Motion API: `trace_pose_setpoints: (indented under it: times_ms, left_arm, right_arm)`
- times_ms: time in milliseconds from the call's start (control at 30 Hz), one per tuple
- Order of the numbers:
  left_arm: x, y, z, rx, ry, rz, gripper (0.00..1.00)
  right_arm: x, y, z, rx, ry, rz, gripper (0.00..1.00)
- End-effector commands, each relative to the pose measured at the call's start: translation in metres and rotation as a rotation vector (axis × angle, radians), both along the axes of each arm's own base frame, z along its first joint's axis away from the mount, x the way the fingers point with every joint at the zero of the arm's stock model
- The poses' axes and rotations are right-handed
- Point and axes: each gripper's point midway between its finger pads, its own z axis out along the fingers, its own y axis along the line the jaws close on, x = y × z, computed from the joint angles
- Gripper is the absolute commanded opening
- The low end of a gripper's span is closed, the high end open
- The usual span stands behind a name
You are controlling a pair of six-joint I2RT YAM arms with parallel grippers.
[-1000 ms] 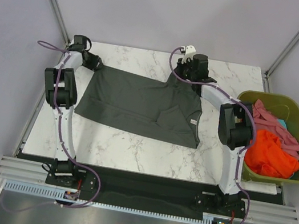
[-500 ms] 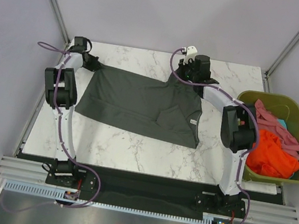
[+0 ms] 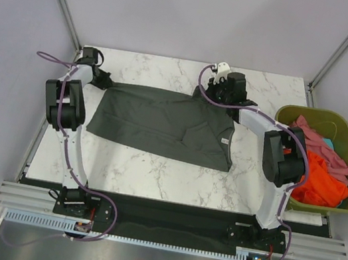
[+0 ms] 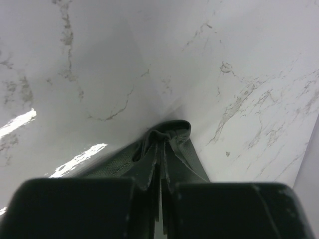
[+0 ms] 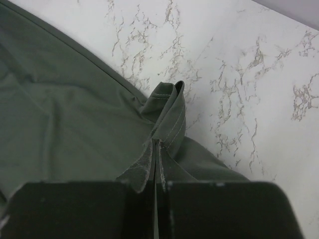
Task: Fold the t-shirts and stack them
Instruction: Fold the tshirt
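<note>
Charcoal tee [image 3: 162, 121] lies spread but rumpled on the marble surface [image 3: 154, 167], with one flap near its right side turned over. The left pincer [image 4: 160, 186] is clenched on a bunched far-left corner of it. The right pincer [image 5: 155, 167] is clenched on a stitched hem fold at the far right edge. By the look of it, folding has barely begun: only the near side is folded in and no stack started. An orange tee [image 3: 317, 179] and a pink tee [image 3: 314, 138] wait in the bin [image 3: 315, 112], so most of the task remains.
</note>
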Motion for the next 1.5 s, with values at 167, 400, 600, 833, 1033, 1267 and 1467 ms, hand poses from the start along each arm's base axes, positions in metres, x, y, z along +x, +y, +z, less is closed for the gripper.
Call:
trace_pose_setpoints:
  times_ms: [167, 400, 600, 833, 1033, 1267, 1467]
  left_arm:
    - [-0.023, 0.025, 0.025, 0.119, 0.017, 0.050, 0.02]
    - [-0.009, 0.016, 0.045, 0.063, -0.069, 0.034, 0.02]
    - [0.025, -0.002, 0.081, -0.024, -0.225, -0.040, 0.02]
    - [0.025, -0.014, 0.078, -0.073, -0.238, -0.102, 0.02]
    - [0.024, -0.024, 0.083, -0.116, -0.279, -0.175, 0.02]
    - [0.012, -0.022, 0.087, -0.120, -0.293, -0.238, 0.02]
    - [0.001, -0.021, 0.093, -0.119, -0.304, -0.282, 0.02]
  right_arm:
    - [-0.015, 0.009, 0.039, 0.051, -0.062, 0.024, 0.00]
    - [0.000, 0.002, 0.055, 0.017, -0.164, -0.027, 0.00]
    - [0.035, -0.007, 0.075, 0.004, -0.228, -0.085, 0.00]
    - [0.038, -0.035, 0.092, -0.013, -0.309, -0.177, 0.00]
    - [0.028, -0.055, 0.094, -0.009, -0.325, -0.230, 0.00]
    - [0.013, -0.066, 0.088, -0.017, -0.319, -0.248, 0.00]
    - [-0.001, -0.068, 0.098, -0.003, -0.323, -0.237, 0.00]
